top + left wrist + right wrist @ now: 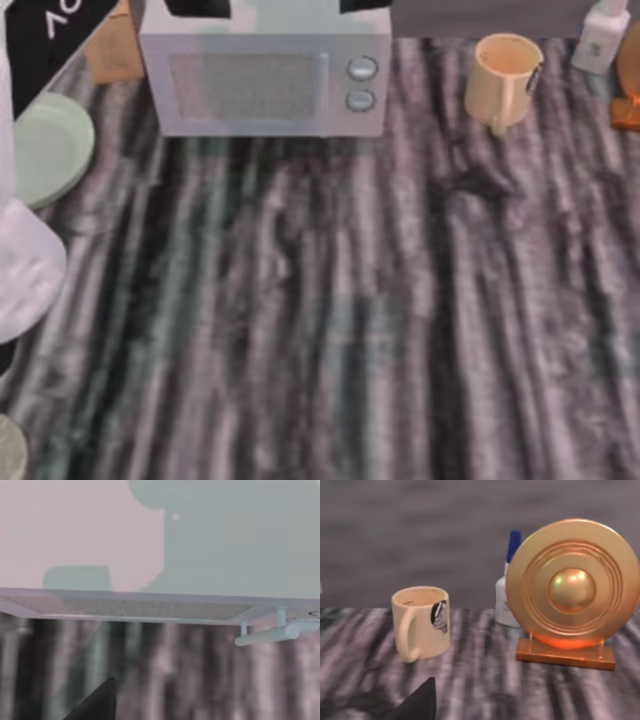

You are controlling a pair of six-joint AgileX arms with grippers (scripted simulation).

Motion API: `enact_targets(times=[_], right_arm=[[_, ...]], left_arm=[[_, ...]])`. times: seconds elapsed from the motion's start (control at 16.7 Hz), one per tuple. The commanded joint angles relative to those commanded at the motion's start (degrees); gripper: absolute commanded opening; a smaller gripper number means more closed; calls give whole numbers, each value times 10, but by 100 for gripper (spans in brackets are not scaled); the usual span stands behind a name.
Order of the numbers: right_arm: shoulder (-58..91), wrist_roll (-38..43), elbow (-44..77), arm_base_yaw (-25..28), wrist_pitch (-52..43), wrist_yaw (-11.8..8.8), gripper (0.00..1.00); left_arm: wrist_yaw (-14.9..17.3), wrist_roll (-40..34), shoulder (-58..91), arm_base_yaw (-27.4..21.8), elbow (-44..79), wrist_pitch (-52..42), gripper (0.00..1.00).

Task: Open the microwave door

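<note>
The flat light-grey microwave door with its speckled mesh window (245,87) is shut, flush with the front of the boxy light-grey microwave (265,70). The oven stands at the far edge of the dark streaked desk (330,320), left of centre in the top view. Two round silver knobs (361,83) sit on the narrow panel to the door's right.

In the left wrist view, a pale bar handle (272,632) stands off the door (135,608) on two short posts, at the knob side. Judgement: the hinge is probably on the opposite, left edge, though no view shows it. The fingers should close squarely around the bar, then pull along an arc, not straight back, lest the oven slide.

Only dark parts of the left gripper show in the top view, at its top edge. Each wrist view shows only a dark tip, so whether the fingers are open or closed cannot be told.

A cream mug (503,75) stands well right of the oven.
</note>
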Motion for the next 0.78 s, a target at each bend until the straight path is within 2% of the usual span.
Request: enact_targets(times=[0.3,0.78], right_arm=[[0,0,0,0,0,0,100],[0,0,0,0,0,0,100]], left_arm=[[-14,-24,89,-20,99,-41,100],[-11,-19,95,-14,82,-17,100]])
